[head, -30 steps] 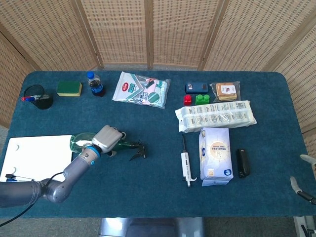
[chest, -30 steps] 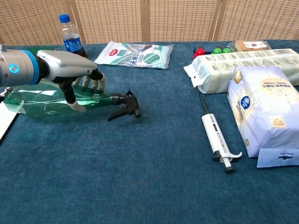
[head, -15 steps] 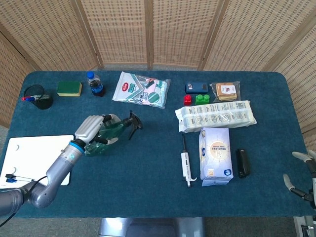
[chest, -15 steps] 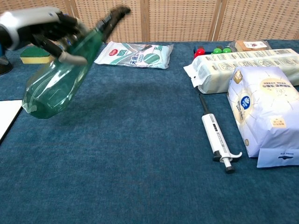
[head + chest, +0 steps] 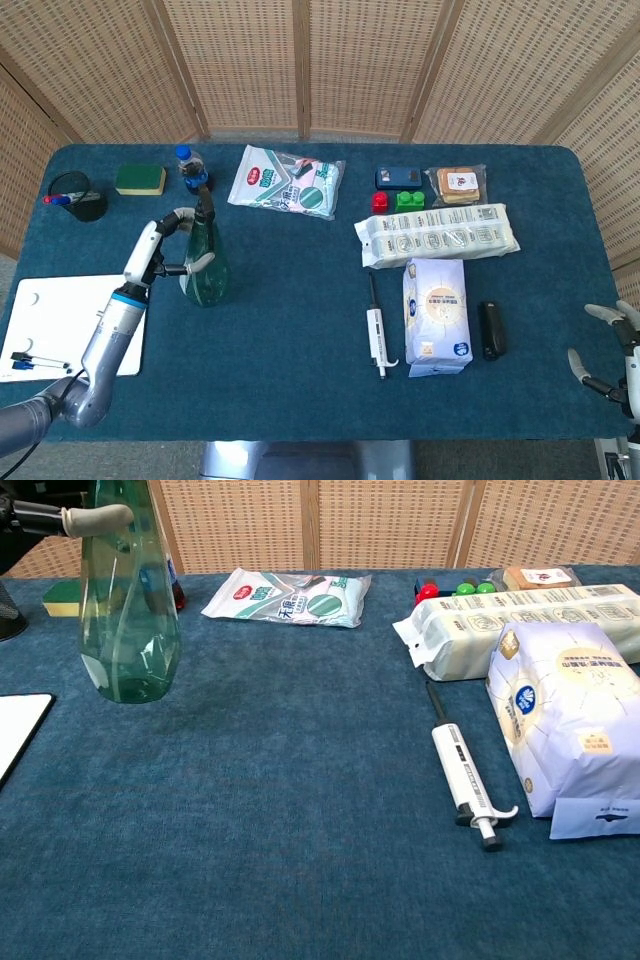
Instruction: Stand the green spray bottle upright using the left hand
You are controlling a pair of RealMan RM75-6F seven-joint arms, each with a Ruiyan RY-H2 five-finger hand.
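Note:
The green spray bottle [image 5: 204, 268] is upright just above the blue table, left of centre, with its black nozzle on top. My left hand [image 5: 160, 248] holds it from its left side, fingers wrapped around the upper body. In the chest view the bottle [image 5: 128, 630] has its base just above the cloth, and only the fingers [image 5: 95, 518] of the left hand show at the top left corner. My right hand [image 5: 608, 345] hovers off the table's front right corner, holding nothing, its fingers apart.
Just behind the spray bottle is a blue-capped bottle [image 5: 192, 170], with a sponge [image 5: 140, 179] and a pen cup [image 5: 78, 197] further left. A white board [image 5: 70, 318] lies front left. A wipes pack [image 5: 287, 181], pipette [image 5: 376, 330] and white bag [image 5: 436, 312] lie to the right.
The left hand lifted the bottle from lying on its side, swung it up through a tilt and moved it back; it is now upright. The right hand shifted slightly.

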